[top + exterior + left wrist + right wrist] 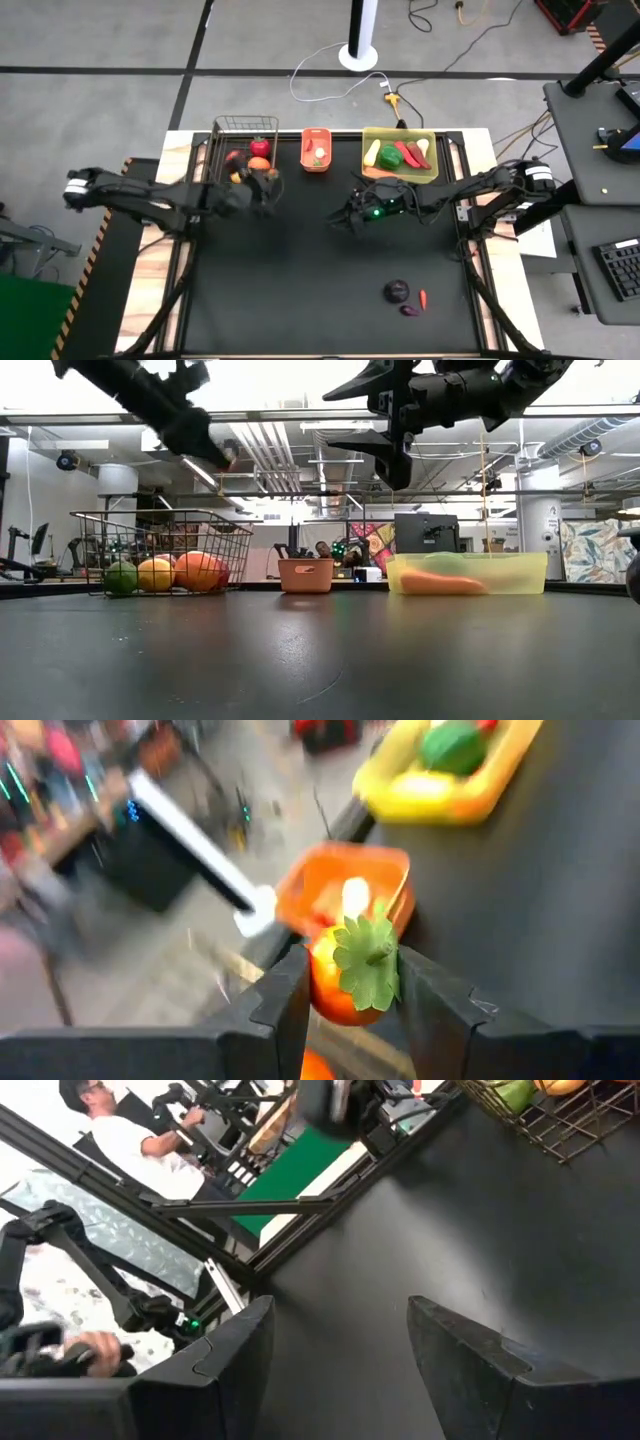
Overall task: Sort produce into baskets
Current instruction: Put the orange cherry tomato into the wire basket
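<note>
Your left gripper holds a small orange-red toy fruit with a green leafy cap between its fingers, raised above the black surface at the near corner of the dark wire-mesh basket. That basket already carries round fruit, so treat it as the likely drop point. The small orange plastic basket and the translucent yellow-green plastic bin stand beside it along the far edge. Your right gripper hangs over mid-surface, fingers apart and empty. A purple eggplant, a small orange carrot and a small purple piece remain unsorted near the front.
</note>
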{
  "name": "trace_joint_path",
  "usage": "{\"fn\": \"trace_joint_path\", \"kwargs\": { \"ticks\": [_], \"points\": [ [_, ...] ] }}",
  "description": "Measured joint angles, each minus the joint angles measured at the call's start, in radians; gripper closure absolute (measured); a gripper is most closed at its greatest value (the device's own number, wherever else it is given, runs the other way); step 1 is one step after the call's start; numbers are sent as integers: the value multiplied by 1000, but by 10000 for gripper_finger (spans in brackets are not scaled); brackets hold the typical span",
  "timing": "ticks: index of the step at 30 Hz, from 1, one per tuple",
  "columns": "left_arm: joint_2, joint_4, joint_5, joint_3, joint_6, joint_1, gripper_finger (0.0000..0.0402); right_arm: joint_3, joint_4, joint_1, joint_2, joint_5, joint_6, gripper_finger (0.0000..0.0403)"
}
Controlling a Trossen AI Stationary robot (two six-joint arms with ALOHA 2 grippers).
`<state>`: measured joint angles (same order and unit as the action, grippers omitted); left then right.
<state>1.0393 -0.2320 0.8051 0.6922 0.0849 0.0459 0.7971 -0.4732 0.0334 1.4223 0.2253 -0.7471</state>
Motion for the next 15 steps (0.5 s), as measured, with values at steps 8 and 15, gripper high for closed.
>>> {"fn": "trace_joint_path", "kwargs": {
  "ticks": [8, 15],
  "points": [
    [-74, -330, -376, 0, -297, -342, 286, 0, 7, 0, 0, 1, 6, 183],
    [-48, -453, -475, 0, -314, -477, 286, 0, 19, 0, 0, 3, 12, 183]
  ]
}}
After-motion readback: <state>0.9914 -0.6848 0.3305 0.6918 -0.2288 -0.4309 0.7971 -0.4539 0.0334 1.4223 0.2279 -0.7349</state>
